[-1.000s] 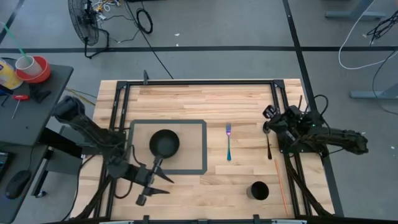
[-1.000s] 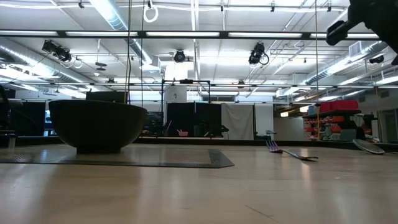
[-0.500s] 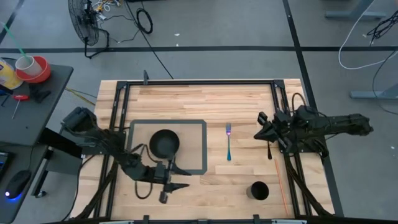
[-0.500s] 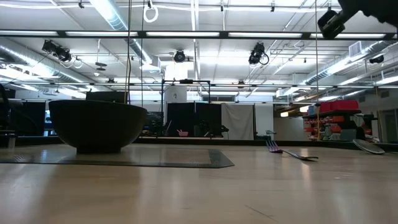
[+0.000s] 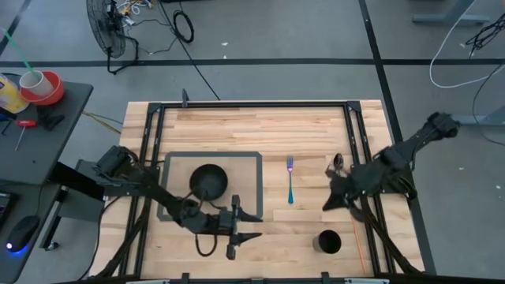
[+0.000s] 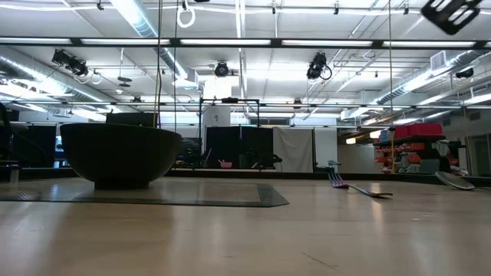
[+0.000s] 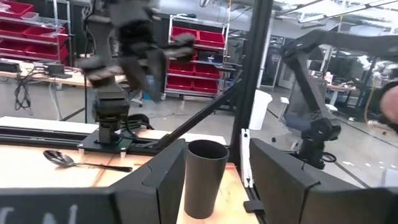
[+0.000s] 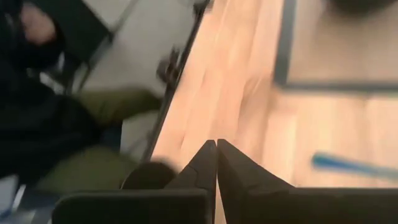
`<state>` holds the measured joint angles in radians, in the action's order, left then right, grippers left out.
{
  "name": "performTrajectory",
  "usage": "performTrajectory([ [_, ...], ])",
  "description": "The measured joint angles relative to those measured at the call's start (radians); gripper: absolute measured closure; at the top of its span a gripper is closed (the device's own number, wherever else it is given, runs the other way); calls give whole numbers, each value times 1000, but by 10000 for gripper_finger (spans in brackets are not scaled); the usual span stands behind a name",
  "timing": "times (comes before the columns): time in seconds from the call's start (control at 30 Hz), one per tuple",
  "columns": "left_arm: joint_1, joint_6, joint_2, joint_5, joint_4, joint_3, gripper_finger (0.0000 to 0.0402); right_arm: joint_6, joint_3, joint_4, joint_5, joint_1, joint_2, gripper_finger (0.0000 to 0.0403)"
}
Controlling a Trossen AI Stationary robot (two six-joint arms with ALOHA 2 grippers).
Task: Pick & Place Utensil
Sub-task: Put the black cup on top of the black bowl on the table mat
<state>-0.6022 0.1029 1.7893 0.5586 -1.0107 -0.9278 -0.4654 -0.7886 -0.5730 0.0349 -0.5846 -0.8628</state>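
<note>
On the light wooden worktop [image 5: 260,130] a slim fork with a purple head and blue handle [image 5: 290,180] lies flat, just beside the grey-bordered mat [image 5: 254,185] that carries a round black bowl [image 5: 209,182]. A metal spoon [image 5: 339,163] rests near the right pincer [image 5: 333,197], whose fingers [image 8: 214,165] are pressed together, clenched on nothing (its wrist view shows them touching). The left pincer [image 5: 246,225] hovers between the mat's near corner and a dark cylindrical cup [image 5: 328,242], released, its two fingers [image 7: 158,177] spread either side of that cup in its own view.
</note>
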Motion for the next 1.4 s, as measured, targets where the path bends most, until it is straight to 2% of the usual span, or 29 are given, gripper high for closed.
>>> performTrajectory([
  [0.1,6,27,0,-9,0,-1,220,-104,-73,-111,10,-77,-100,387],
  [0.27,5,43,0,-20,23,-1,220,-293,-175,-243,130,-181,-242,387],
  [0.37,6,50,0,-20,49,-1,220,-377,-212,-253,175,-246,-280,387],
  [0.47,18,106,0,-20,100,-1,220,-528,-215,-253,167,-305,-294,385],
  [0.53,27,152,0,-20,130,-1,220,-569,-215,-265,158,-340,-301,380],
  [0.67,44,200,6,-20,148,-1,220,-567,-214,-290,71,-395,-313,367],
  [0.8,51,225,29,-20,157,-20,220,-566,-214,-278,51,-425,-346,341],
  [0.97,54,225,78,-47,184,-79,220,-563,-213,-251,62,-459,-403,274],
  [1.3,62,218,131,-68,246,-141,220,-606,-213,-201,-39,-463,-513,57],
  [1.4,62,224,131,-69,248,-141,220,-619,-213,-209,-78,-464,-537,12],
])
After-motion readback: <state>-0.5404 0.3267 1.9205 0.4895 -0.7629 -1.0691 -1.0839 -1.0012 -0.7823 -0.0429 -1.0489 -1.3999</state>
